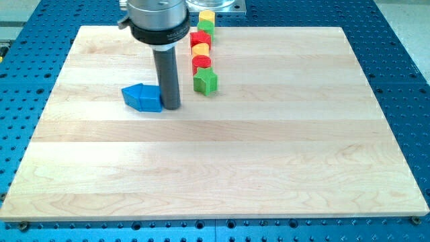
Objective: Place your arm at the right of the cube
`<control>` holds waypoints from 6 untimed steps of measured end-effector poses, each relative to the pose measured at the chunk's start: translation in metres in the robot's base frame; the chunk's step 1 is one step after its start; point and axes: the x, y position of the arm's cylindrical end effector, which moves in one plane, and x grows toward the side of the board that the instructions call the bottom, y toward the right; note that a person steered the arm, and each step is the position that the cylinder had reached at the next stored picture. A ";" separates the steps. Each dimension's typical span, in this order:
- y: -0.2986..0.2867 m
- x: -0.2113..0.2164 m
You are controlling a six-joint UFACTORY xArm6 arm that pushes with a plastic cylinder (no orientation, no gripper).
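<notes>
Two blue blocks [142, 98], a cube and a triangular one against its left side, lie on the wooden board [222, 161] at the view's upper left. My tip [170, 107] stands right against the blue cube's right side, touching or almost touching it. To the right of my rod a column of small blocks runs toward the view's top: a green star-like block [205, 81], a red round block [201, 64], a yellow block [200, 50], a red block [200, 38], a green block [205, 27] and a yellow block [207, 16].
The board lies on a blue perforated table [396, 54]. My shiny metal base mount stands at the view's top edge behind the column of blocks.
</notes>
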 end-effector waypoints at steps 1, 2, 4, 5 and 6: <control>-0.018 0.000; -0.034 0.000; -0.021 0.004; -0.019 0.004; -0.034 0.004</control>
